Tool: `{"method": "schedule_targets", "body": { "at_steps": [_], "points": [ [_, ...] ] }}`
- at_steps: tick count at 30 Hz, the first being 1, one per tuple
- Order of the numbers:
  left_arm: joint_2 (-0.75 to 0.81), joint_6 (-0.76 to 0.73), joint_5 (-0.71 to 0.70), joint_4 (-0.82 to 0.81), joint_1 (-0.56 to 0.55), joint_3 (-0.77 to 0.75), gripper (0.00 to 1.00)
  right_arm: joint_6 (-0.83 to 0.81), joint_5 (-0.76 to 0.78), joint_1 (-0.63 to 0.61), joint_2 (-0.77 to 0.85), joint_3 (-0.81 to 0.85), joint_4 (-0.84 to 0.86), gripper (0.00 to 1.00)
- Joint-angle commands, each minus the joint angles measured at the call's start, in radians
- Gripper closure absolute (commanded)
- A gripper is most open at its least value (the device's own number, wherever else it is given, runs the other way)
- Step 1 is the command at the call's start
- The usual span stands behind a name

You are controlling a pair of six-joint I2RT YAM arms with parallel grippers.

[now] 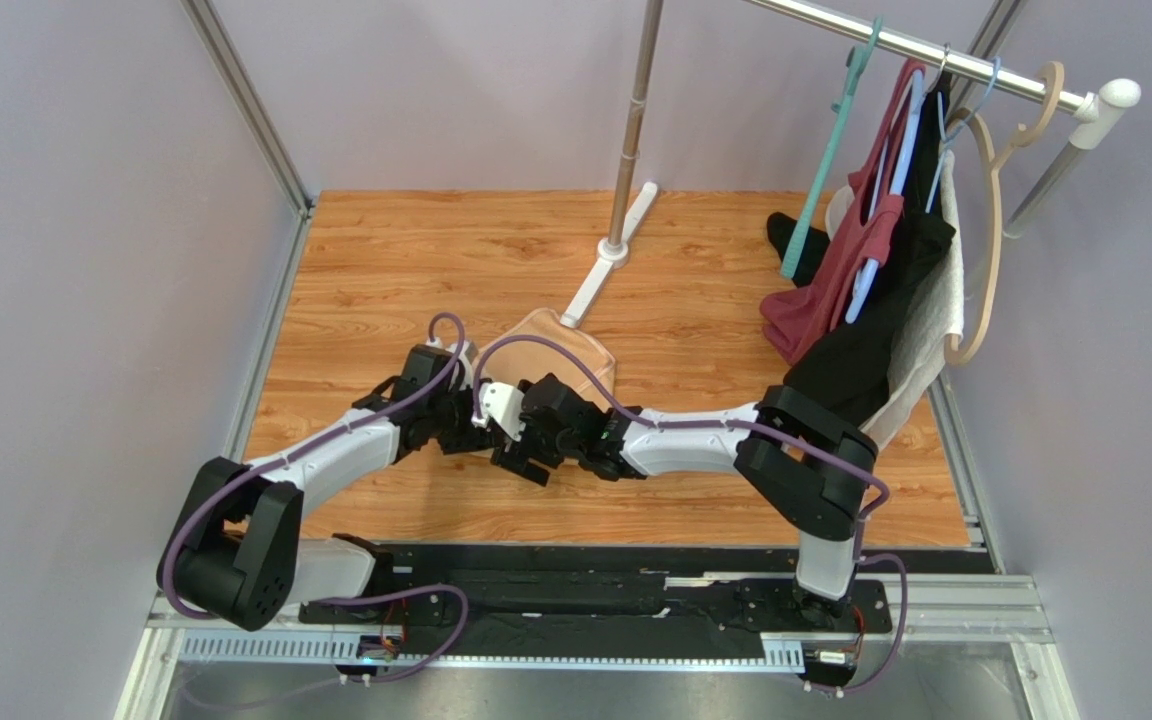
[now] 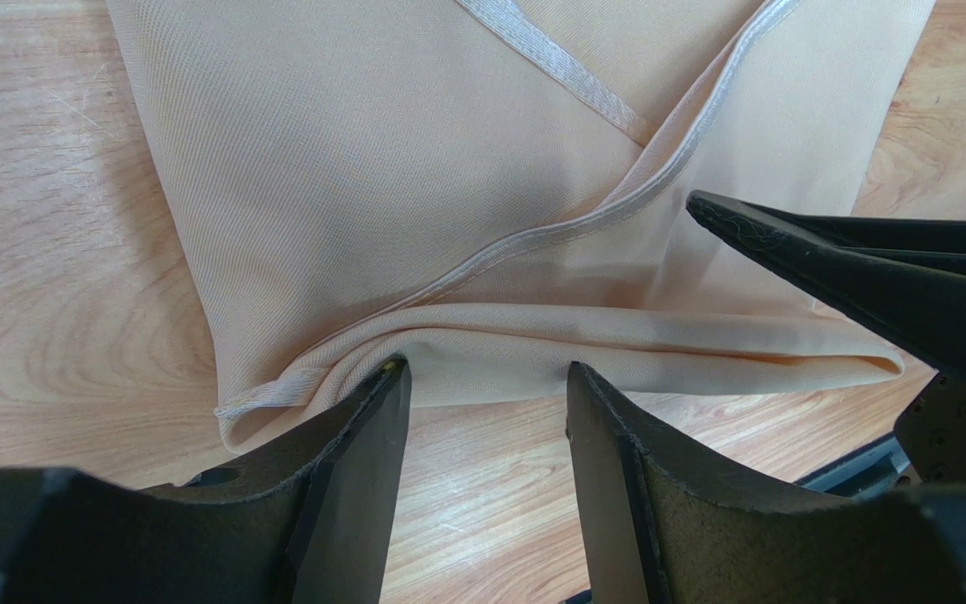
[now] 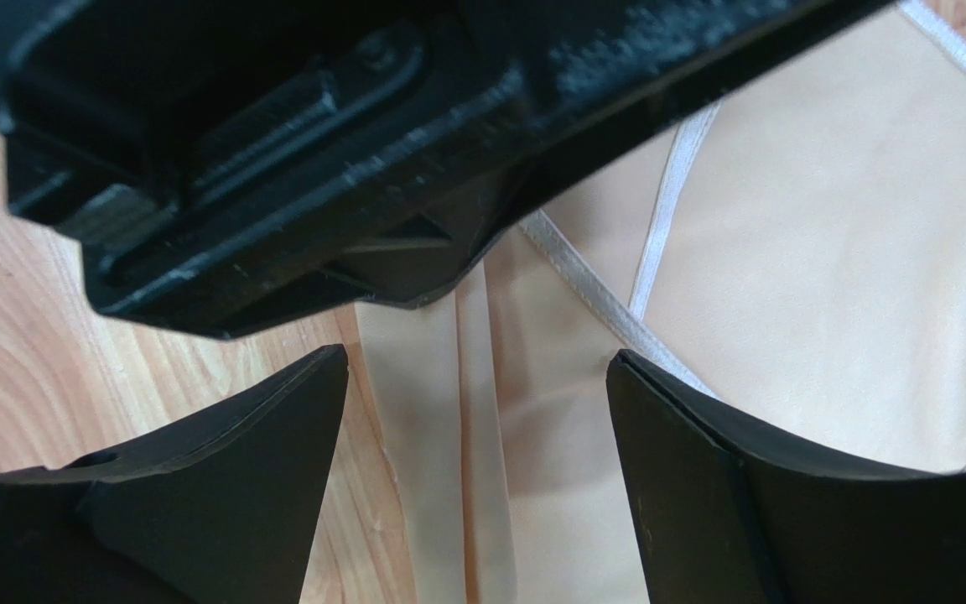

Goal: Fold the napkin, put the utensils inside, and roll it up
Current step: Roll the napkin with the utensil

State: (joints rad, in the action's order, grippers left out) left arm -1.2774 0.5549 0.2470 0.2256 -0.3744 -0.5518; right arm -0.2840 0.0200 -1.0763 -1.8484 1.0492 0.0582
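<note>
The napkin [image 1: 567,353] lies in the middle of the table [image 1: 387,270], folded over so its shiny edges cross. Both claws sit close together at its near side. The left claw [image 2: 486,378] is partly open with nothing in it, its tips right at the soft folded edge. The right claw [image 3: 476,359] is wide open and empty, just above the same edge. I think this is the folding step. No spoon shows anywhere, so I cannot tell if it is inside. Next, a claw must go low and pinch only the edge.
</note>
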Motion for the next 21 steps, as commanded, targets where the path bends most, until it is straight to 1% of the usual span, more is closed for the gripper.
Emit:
{"method": "schedule_targets", "body": {
  "at_steps": [1,7,11,15,19,20,21],
  "points": [
    [-0.003,-0.010,0.012,-0.022,0.008,0.003,0.42,-0.083,0.051,-0.011,-0.040,0.026,0.078,0.20],
    [-0.004,-0.013,0.017,-0.022,0.009,0.000,0.42,-0.121,0.058,-0.011,-0.098,0.041,0.101,0.21],
    [-0.010,-0.019,0.023,-0.019,0.011,-0.007,0.42,-0.142,0.093,-0.013,-0.100,0.025,0.147,0.22],
    [-0.010,-0.024,0.025,-0.017,0.012,-0.008,0.43,-0.155,0.083,-0.004,-0.118,0.050,0.117,0.22],
    [-0.007,-0.026,0.021,-0.014,0.012,-0.008,0.43,-0.115,0.005,0.019,-0.133,0.072,0.078,0.22],
    [-0.005,-0.024,0.020,-0.014,0.012,-0.010,0.43,-0.107,-0.049,0.030,-0.138,0.077,0.051,0.23],
    [-0.004,-0.024,0.021,-0.015,0.012,-0.010,0.43,-0.100,-0.066,0.035,-0.140,0.080,0.040,0.23]
  ]
}}
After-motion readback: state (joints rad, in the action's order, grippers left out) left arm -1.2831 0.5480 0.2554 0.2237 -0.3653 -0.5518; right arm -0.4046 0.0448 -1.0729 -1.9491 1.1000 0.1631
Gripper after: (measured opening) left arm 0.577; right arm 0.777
